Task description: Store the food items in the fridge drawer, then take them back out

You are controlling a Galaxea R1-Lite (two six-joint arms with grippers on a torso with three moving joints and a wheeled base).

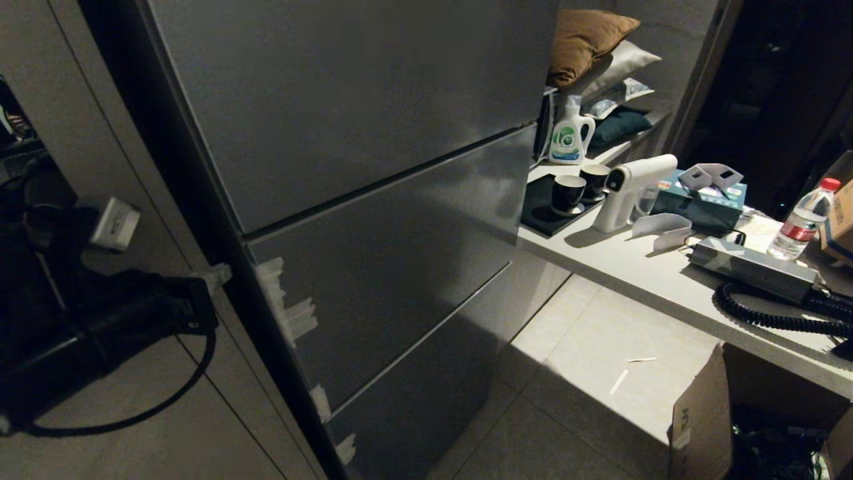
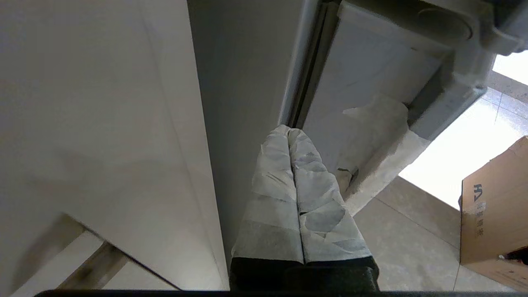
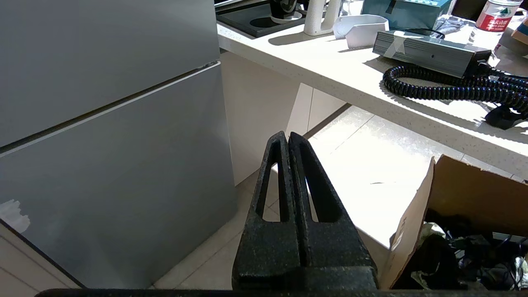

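Head view first: the fridge (image 1: 373,200) fills most of what I see, and every grey door panel is flush and closed. So as far as I can judge we're right at the start. The fridge drawer isn't visible in any camera, it must be behind one of those panels, and I can't spot any food items either, neither on the surface (image 1: 640,267) to the right nor on the floor. Everything's left: open up, store, take back out. My left arm (image 1: 100,320) sits at the fridge's left edge, near the white tape patches (image 1: 293,313) on the middle panel. The right arm doesn't show here at all.

Left wrist view: this one gives me what the head cam can't. The left pincer (image 2: 288,131), fingers wrapped in white tape, is clenched with nothing between them, and its tips sit right at the dark seam along the door's side edge, next to more tape. Can't tell if it actually touches. Looks to me like I'm lining up to pry the door.

Right wrist view: the right pincer (image 3: 287,135) is clenched too, empty, hanging well apart from the fridge over the floor tiles. It also shows the cardboard box (image 3: 462,206) full of dark clutter, and the coiled black cable (image 3: 445,88) on the surface.
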